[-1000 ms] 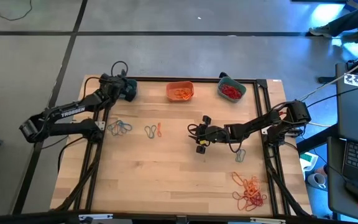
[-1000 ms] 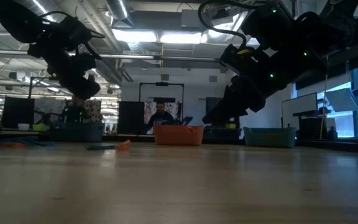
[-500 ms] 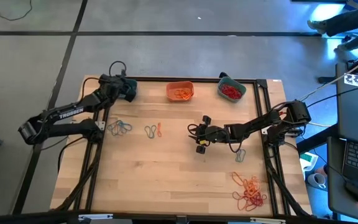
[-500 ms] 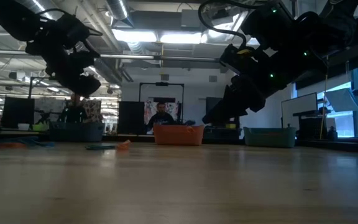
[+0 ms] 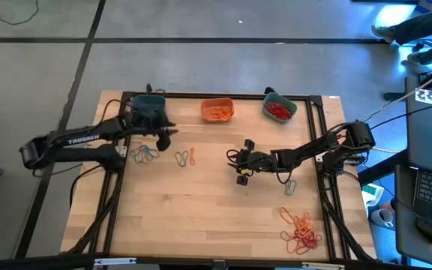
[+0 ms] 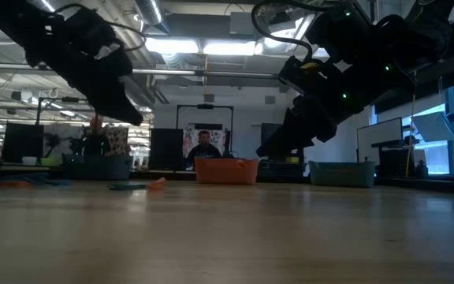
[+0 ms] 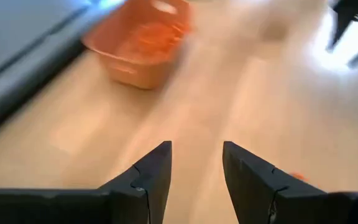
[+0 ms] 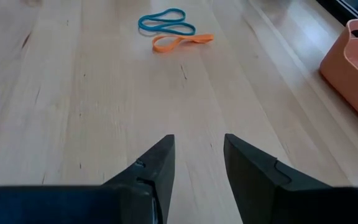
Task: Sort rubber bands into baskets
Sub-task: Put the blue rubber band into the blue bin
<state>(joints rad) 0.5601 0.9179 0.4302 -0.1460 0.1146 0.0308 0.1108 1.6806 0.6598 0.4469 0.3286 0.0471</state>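
Three baskets stand along the far edge: a teal one (image 5: 150, 103) at the left, an orange one (image 5: 217, 110) holding orange bands, and a teal one (image 5: 279, 109) holding red bands. Loose rubber bands lie on the table: a teal bunch (image 5: 145, 154), a teal and an orange band (image 5: 185, 157), a grey-teal one (image 5: 289, 186) and an orange-red heap (image 5: 301, 231). My left gripper (image 5: 166, 136) hovers open just near of the left basket, nothing between its fingers (image 7: 196, 149). My right gripper (image 5: 235, 159) stands open above mid-table, its fingers (image 8: 199, 143) bare.
Black frame rails run along the table's left and right sides (image 5: 115, 187). The right wrist view shows the teal band (image 8: 166, 22) and the orange band (image 8: 182, 41) ahead, with the orange basket's wall (image 8: 353, 56) at the side. Bare wood fills the table's near middle.
My left gripper has swung away from above the left teal basket toward the table's right and near side, turning to point rightward. The basket now shows in part, its near side still covered by my left arm. My right arm has kept still.
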